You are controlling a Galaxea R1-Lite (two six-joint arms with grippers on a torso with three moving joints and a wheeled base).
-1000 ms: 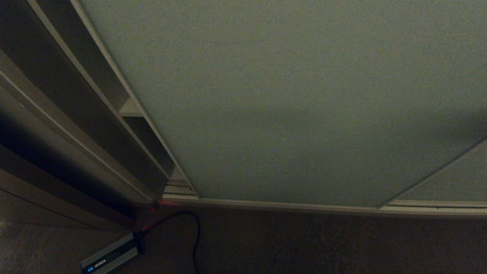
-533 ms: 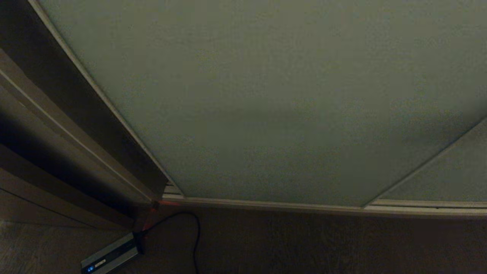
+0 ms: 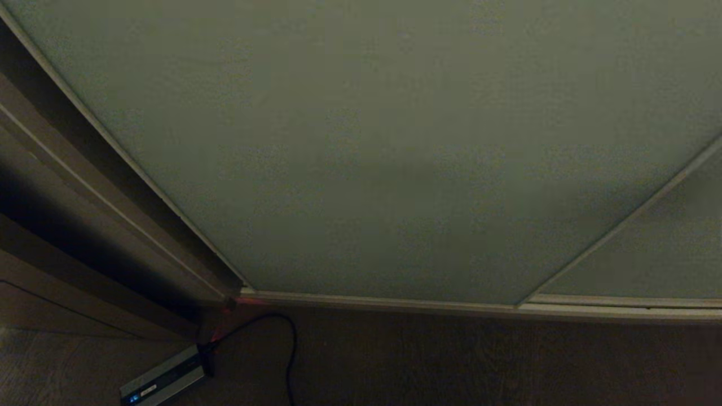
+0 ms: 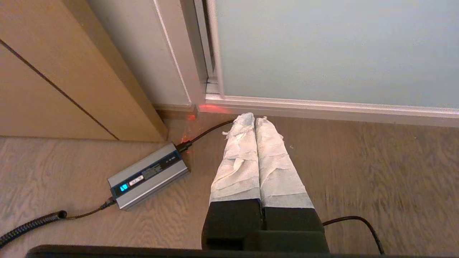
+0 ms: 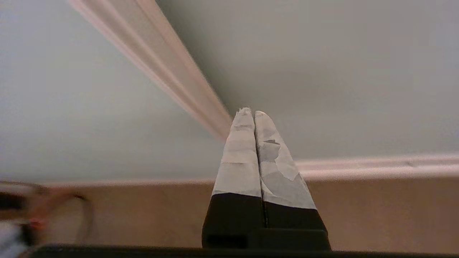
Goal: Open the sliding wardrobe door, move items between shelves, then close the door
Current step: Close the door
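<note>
Nearest, at about 7 o'clock in the head view, a grey metal power adapter lies flat on the wood-grain floor, with a black cable that curls away from it. The left gripper hangs above this floor, its two tape-wrapped fingers pressed together with nothing between them; it looks parked. Farther, a pale bottom track runs across from 8 to 4 o'clock, and above it the sliding wardrobe door fills nearly the whole view from 9 through 12 to 3 o'clock. It almost reaches the darker side frame at 9 o'clock, so no shelf or cushion is visible. The right gripper is close to the door, just beside the thin light edge strip where two panels meet; its fingers are also fully closed and empty. Whether the tips touch the panel I cannot tell. I judge the door to be stiff, flat and rather heavy, rolling only along its track. Its matte face is smooth and gives no grip, so the raised edge strip is the sensible place to push with closed fingers, sideways and steadily.
</note>
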